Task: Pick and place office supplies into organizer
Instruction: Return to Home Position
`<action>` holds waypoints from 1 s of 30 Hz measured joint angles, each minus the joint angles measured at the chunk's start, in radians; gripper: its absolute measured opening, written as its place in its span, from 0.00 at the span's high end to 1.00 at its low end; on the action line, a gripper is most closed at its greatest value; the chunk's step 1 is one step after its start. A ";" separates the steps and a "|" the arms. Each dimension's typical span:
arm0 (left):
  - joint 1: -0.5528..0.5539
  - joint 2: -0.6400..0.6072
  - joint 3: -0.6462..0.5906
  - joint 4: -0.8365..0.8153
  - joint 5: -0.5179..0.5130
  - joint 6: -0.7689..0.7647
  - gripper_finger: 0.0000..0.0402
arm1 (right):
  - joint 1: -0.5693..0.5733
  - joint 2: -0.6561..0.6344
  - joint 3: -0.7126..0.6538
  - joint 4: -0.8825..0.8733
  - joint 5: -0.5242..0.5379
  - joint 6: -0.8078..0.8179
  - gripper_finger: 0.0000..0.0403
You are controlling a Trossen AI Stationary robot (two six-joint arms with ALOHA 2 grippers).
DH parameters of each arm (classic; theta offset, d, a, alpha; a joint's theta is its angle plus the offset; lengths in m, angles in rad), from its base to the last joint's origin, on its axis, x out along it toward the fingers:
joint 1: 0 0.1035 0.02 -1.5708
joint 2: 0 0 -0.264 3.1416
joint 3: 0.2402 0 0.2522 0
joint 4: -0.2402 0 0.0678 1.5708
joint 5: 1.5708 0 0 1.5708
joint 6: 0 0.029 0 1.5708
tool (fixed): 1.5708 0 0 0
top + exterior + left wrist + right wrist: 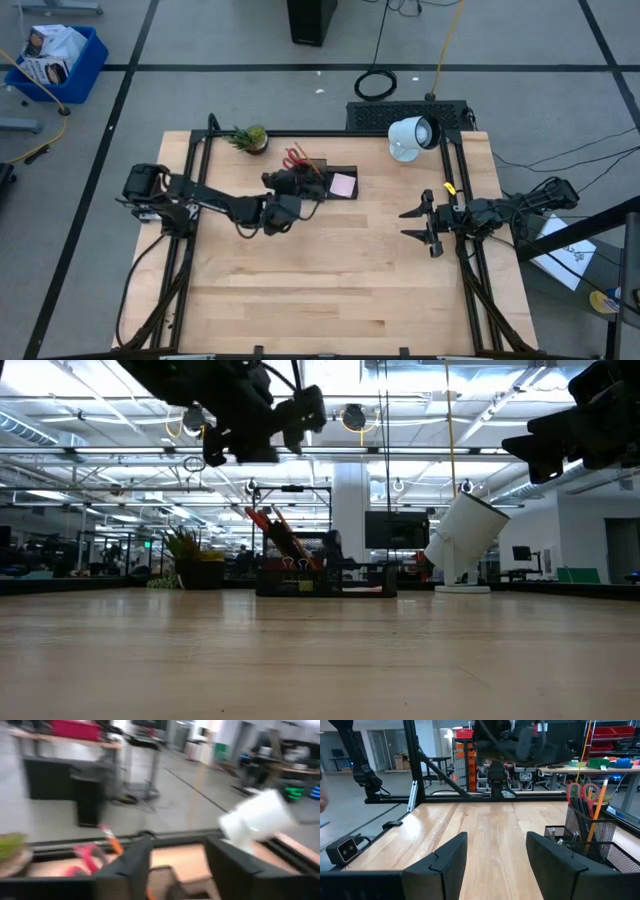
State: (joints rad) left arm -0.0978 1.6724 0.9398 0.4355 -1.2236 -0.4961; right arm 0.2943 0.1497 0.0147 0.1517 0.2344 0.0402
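L gripper [178,845] is held up off the wooden table [330,290], above the black mesh organizer [330,170], at the end nearer the small potted plant [250,138]. Its jaws are seen apart, w/ nothing btwn them. In the low view it is shown well above the organizer's top.

R gripper [408,224] is kept well apart from it, toward the R side of the table and pointed across at the organizer. Its jaws are also apart, nothing held.

The organizer is placed near the table's back edge, btwn the plant and the white round lamp [412,135]. Red-handled scissors [295,157] are stood handles-up in the taller cup section, w/ an orange pencil [600,795] and dark pens [580,812] packed in beside them. A pink sticky-note pad [342,184] is laid in the lower tray compartment. Small yellowish pieces [290,564] are made out at the organizer's near face in the low view. Whether they sit inside the mesh can't be told.
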 joint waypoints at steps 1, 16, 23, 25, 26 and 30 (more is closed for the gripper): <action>-0.009 -0.006 0.000 -0.006 0.035 -0.006 0.58 | 0.000 0.001 0.000 0.001 0.000 0.000 0.52; -0.148 -0.038 -0.001 0.019 0.678 0.127 0.94 | 0.000 0.001 0.000 0.001 0.000 0.000 0.52; -0.246 -0.134 0.000 -0.172 0.838 0.389 0.99 | 0.000 0.002 0.000 -0.001 0.000 0.000 0.52; -0.264 -0.170 -0.003 -0.219 0.834 0.391 0.99 | 0.000 0.002 0.000 0.000 0.000 0.000 0.52; -0.268 -0.191 -0.001 -0.232 0.835 0.378 1.00 | 0.000 0.002 0.000 0.000 0.000 0.000 0.52; -0.294 -0.274 0.000 -0.313 0.858 0.363 1.00 | 0.000 0.002 0.000 0.000 0.000 0.000 0.52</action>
State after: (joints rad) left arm -0.3914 1.3981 0.9401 0.1221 -0.3651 -0.1326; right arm 0.2943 0.1517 0.0147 0.1516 0.2344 0.0402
